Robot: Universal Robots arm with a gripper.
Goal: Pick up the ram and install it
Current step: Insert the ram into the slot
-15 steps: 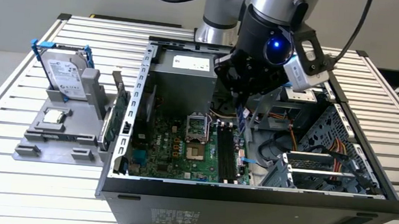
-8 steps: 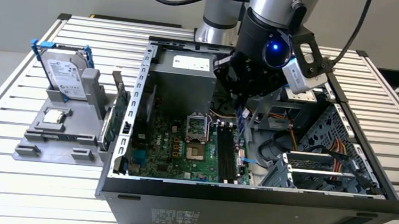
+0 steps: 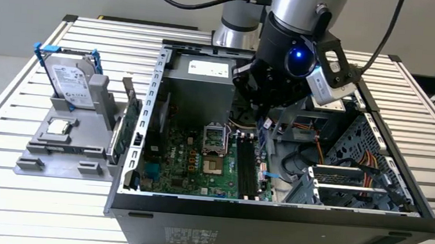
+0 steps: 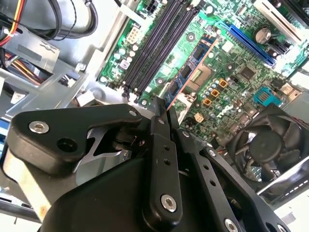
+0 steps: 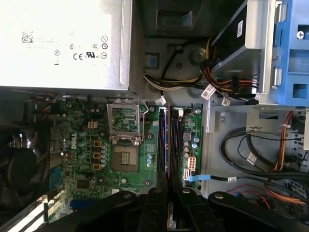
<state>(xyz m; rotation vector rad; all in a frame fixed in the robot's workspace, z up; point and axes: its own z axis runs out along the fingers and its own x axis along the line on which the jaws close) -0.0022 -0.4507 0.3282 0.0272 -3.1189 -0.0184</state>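
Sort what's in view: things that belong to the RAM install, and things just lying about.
Job in hand:
- the ram, clamped in the gripper
- memory slots on the motherboard

Lying about, outside the case:
- hard drive
- processor chip
- expansion card

The exterior view looks down from high and some way off at the desk (image 3: pixel 25 200), facing the open computer case (image 3: pixel 272 219) with the arm (image 3: pixel 304 12) beyond it. Both wrist views look down past the claw (image 5: pixel 170 203) into the case from close above. The first faces the circuit board (image 5: pixel 87 145) squarely; the second sees it at a slant (image 4: pixel 227 77). All three share the board and its long black slots (image 3: pixel 246 171).
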